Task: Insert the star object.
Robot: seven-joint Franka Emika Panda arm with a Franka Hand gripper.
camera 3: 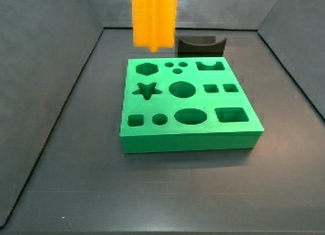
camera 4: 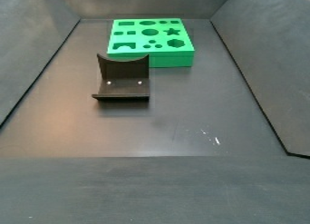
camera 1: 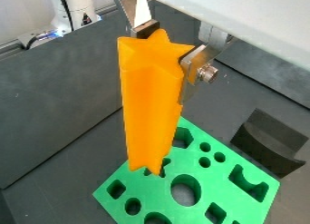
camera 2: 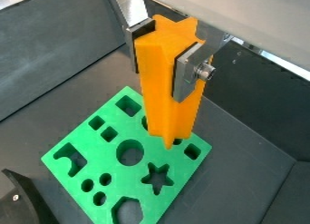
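Note:
My gripper (camera 1: 169, 48) is shut on the star object (camera 1: 151, 92), a tall bright orange ridged prism, gripped near its upper end and hanging upright; this shows in both wrist views (camera 2: 168, 57). The prism (camera 3: 155, 18) hovers above the green block (camera 3: 191, 129), with its lower end clear of the block's top. The star-shaped hole (camera 3: 147, 89) is open and lies roughly below the prism; it also shows in a wrist view (camera 2: 158, 179). In a side view (camera 4: 151, 51) the green block shows, but the prism and gripper are out of frame.
The dark fixture (camera 4: 121, 80) stands on the floor beside the green block, also seen behind it in a side view (camera 3: 200, 45). Dark walls enclose the floor (camera 4: 158, 146). The block has several other shaped holes (camera 3: 184, 88).

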